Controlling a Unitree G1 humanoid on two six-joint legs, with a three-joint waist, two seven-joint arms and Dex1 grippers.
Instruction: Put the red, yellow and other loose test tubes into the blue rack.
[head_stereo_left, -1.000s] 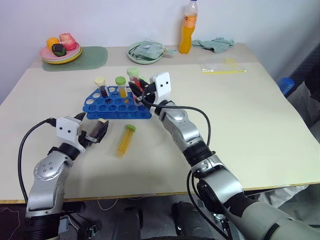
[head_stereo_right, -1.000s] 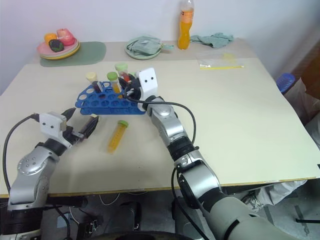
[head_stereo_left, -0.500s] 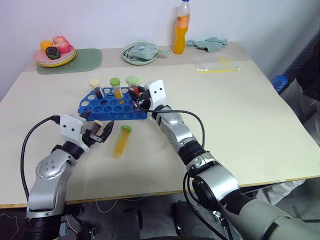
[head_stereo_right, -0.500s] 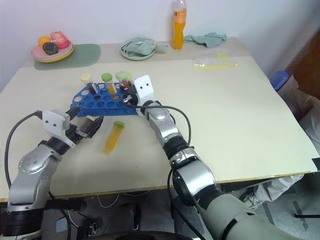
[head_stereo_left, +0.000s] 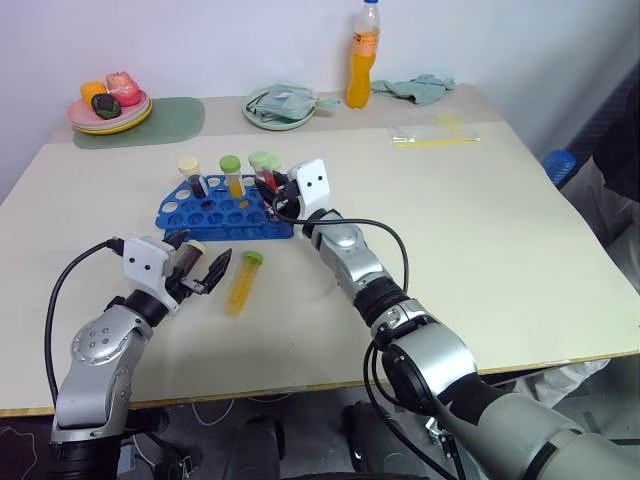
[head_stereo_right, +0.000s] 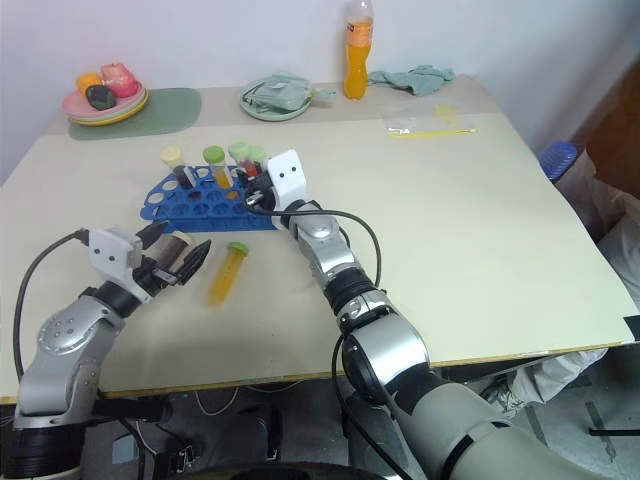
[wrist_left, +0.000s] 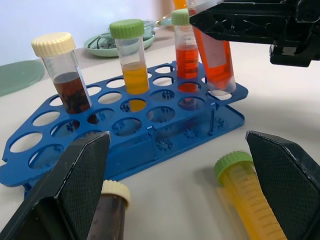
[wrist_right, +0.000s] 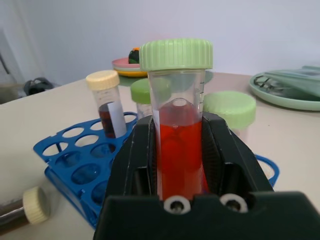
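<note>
Red tube has come lower over the rack.

Head view: right gripper (head_stereo_left: 268, 186) at the blue rack (head_stereo_left: 225, 210); left gripper (head_stereo_left: 200, 270) spread beside the yellow tube (head_stereo_left: 241, 282).
Left wrist: three tubes stand racked; the dark tube (wrist_left: 111, 210) lies loose.
Right wrist: fingers pinch the red tube (wrist_right: 177, 135), not yet seated; two remain.

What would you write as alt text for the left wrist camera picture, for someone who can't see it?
A blue rack on a pale table holds three upright capped tubes, dark red, yellow and red, while a black gripper lowers a fourth red tube into a corner hole. In front, two wide-apart black fingers frame a yellow tube and a dark tube lying loose on the table.
</note>
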